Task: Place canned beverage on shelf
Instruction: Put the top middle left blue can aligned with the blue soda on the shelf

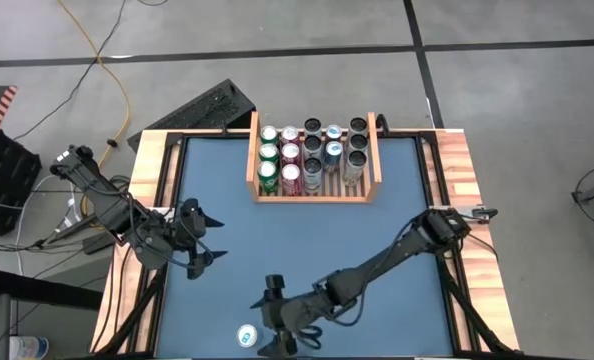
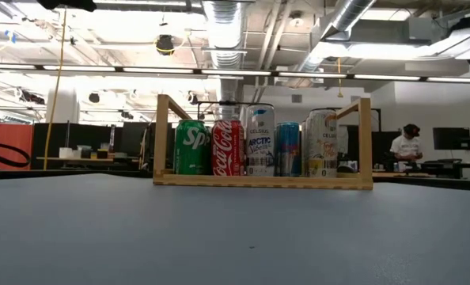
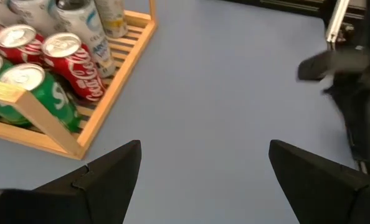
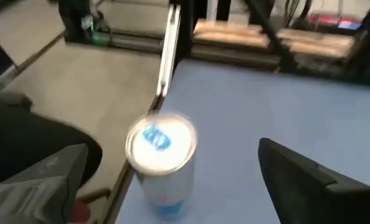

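The shelf (image 1: 314, 190), a light-wood tray with low walls, stands at the table's far middle and holds several upright cans in rows (image 1: 290, 160). The low view shows it too, as the shelf (image 2: 263, 180). A single white canned beverage with a blue tab (image 1: 246, 336) stands upright close to the table's near edge. My right gripper (image 1: 274, 322) is open just to the can's right. In the right wrist view the can (image 4: 161, 155) stands ahead, in line with the gap of my right gripper (image 4: 171, 149). My left gripper (image 3: 203, 149) hangs open over the left part of the table, holding nothing.
The shelf's near corner (image 3: 79, 146) and the red and green cans (image 3: 60, 62) show in the left wrist view. The table's near edge and its dark rail (image 4: 166, 68) run close by the loose can. Open blue tabletop (image 1: 307, 240) lies between the shelf and both grippers.
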You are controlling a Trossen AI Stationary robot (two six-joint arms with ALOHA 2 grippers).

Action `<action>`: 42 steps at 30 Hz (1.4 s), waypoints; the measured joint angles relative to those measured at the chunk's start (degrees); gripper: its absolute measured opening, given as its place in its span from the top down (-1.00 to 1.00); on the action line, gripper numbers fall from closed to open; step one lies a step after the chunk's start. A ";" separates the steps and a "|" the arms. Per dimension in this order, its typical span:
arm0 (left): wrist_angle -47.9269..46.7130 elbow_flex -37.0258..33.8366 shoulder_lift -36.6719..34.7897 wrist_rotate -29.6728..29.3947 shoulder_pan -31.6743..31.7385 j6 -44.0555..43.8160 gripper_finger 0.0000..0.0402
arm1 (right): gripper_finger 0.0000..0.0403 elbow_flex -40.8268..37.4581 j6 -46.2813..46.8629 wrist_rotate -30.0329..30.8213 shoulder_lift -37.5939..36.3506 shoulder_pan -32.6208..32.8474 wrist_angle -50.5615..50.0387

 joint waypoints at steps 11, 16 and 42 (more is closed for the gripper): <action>0.09 0.00 0.02 1.65 -0.02 -0.12 -0.70 | -0.57 -0.11 7.57 3.63 4.95 0.51 7.47; 0.10 0.00 0.02 2.08 -0.02 -0.08 -0.70 | -0.58 -0.02 12.50 5.94 5.84 1.32 8.53; 0.08 0.00 0.00 2.03 -0.04 -1.07 -0.70 | -0.52 -0.13 17.01 16.18 17.01 1.03 23.58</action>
